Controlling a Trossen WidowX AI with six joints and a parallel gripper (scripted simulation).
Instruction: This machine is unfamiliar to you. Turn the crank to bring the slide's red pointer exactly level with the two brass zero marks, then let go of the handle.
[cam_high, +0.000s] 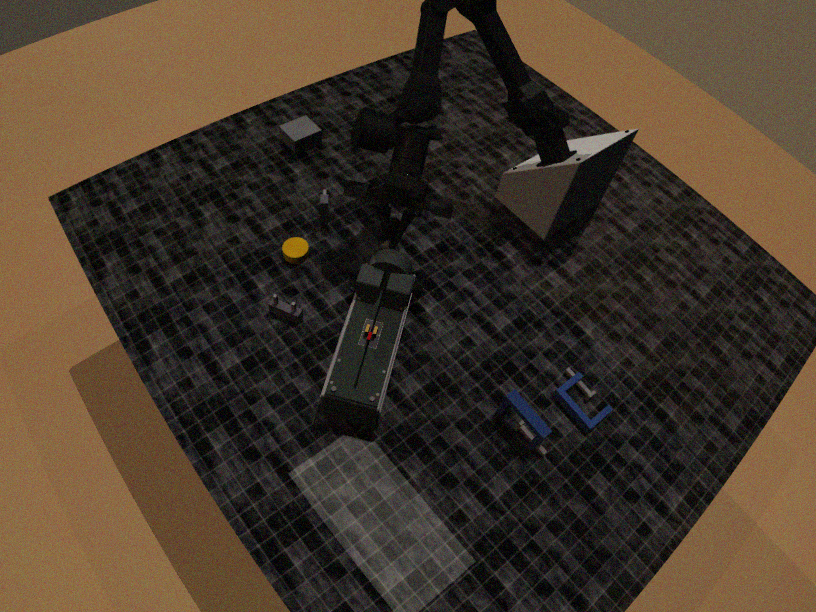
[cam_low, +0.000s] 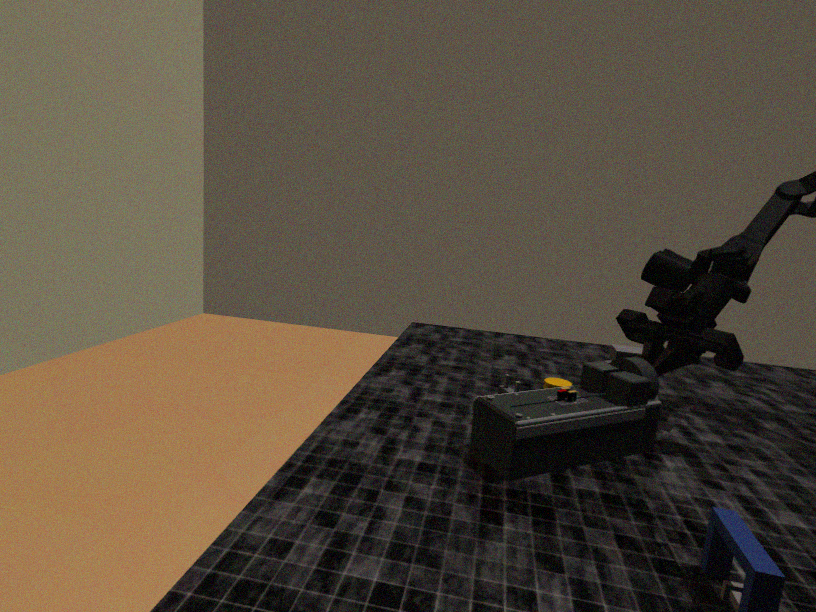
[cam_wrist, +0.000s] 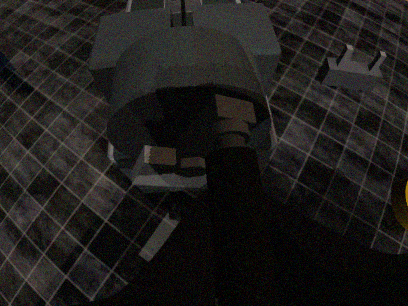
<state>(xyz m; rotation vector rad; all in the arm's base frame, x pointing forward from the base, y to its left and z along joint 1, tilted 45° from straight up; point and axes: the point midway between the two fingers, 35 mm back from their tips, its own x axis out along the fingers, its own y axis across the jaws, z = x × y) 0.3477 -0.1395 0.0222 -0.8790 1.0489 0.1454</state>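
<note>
The dark green machine has a slotted top and, at its far end, a rounded grey housing. The red pointer sits at the slot, slightly off the level of the two brass marks, on the side away from the housing. The dark crank handle sticks out of the housing's open face, right of its middle in the wrist view. My gripper is shut on this handle. The fingertips are very dark in the wrist view.
A yellow disc, a two-pronged bracket, a small peg and a grey block stand left of the machine in the top view. Blue brackets stand right. A pale patch lies in front.
</note>
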